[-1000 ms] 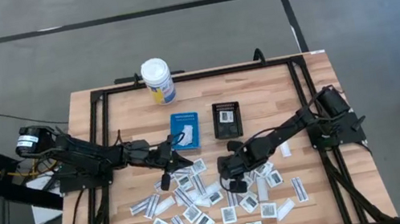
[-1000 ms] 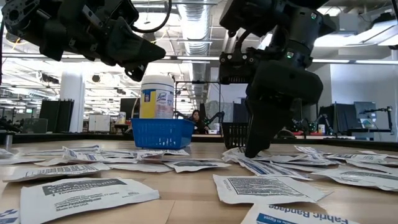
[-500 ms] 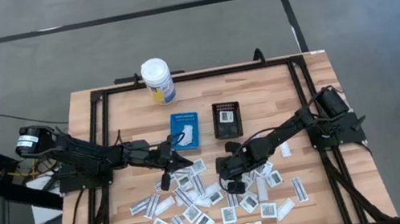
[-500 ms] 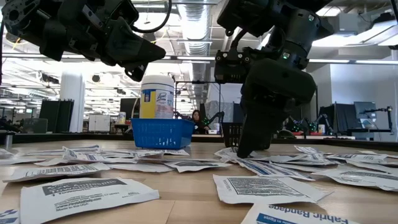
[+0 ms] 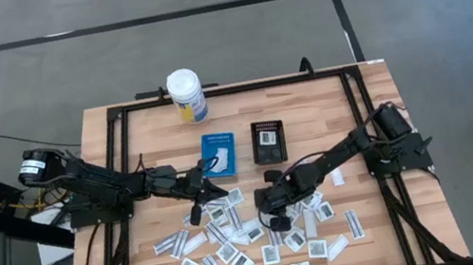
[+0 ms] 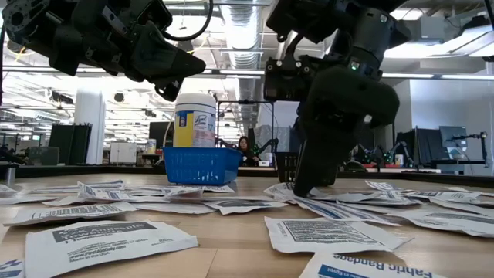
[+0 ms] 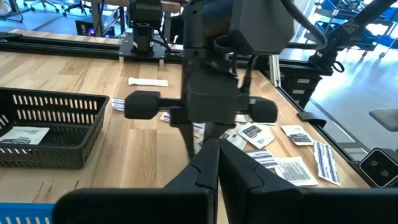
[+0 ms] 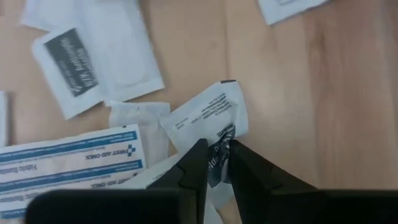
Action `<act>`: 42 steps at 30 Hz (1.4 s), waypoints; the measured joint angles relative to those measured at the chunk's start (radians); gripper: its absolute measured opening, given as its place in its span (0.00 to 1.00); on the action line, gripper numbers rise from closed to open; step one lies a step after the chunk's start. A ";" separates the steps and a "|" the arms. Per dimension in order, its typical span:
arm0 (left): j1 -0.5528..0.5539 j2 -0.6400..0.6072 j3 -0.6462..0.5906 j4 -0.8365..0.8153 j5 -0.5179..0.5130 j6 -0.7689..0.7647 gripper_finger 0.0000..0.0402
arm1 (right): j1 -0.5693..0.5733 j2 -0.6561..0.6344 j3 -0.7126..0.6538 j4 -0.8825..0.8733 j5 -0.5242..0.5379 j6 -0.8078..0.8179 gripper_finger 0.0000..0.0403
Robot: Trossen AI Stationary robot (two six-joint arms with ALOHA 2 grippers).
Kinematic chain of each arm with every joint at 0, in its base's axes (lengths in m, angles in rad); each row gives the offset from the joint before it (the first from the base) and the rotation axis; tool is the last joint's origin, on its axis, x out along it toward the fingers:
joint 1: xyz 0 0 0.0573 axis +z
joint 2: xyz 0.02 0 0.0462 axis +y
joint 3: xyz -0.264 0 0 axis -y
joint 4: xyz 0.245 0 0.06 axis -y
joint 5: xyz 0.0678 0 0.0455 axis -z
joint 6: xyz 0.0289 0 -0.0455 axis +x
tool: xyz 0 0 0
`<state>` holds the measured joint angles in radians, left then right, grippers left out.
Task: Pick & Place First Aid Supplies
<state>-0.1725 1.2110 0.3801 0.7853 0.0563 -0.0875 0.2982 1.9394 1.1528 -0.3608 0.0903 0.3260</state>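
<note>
The right tool (image 8: 214, 163) is down among the first aid supplies (image 5: 235, 239), its two fingers (image 8: 194, 163) nearly together with a squarish white packet (image 8: 210, 118) nipped at its printed edge between the tips. In the high view this tool (image 5: 268, 206) sits just near of the black tray (image 5: 268, 143), at the far middle edge of the scatter. From table height it (image 6: 305, 181) reaches down to the packets in front of that tray (image 6: 292, 165).

The left tool (image 5: 196, 189) hangs above the surface (image 5: 311, 115), just left of the blue tray's (image 5: 219, 153) near corner. Its fingers (image 7: 208, 163) are pressed together with nothing between them.

The packets lie loose over the near half of the surface, squarish ones with dark print mixed with narrow strips, many overlapping. One packet (image 5: 267, 135) lies inside the black tray and something white (image 5: 221, 163) shows in the blue one.

Beyond both trays a white bottle with a yellow label (image 5: 187, 95) stands near the far edge. A person (image 6: 245, 147) sits in the room behind.
</note>
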 joint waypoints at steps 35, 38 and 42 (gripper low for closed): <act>-0.001 0.000 0.000 -0.003 0.000 -0.007 0.02 | 0.058 -0.123 0.309 -0.538 0.446 -0.235 0.01; -0.002 0.000 0.000 -0.009 0.000 -0.007 0.02 | 0.031 -0.215 0.244 -0.539 0.493 -0.193 0.01; -0.002 0.000 0.000 -0.008 0.000 -0.007 0.02 | -0.046 -0.347 0.089 -0.412 0.500 -0.178 0.01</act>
<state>-0.1741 1.2110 0.3801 0.7776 0.0566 -0.0948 0.2523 1.5923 1.2415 -0.7727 0.5903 0.1478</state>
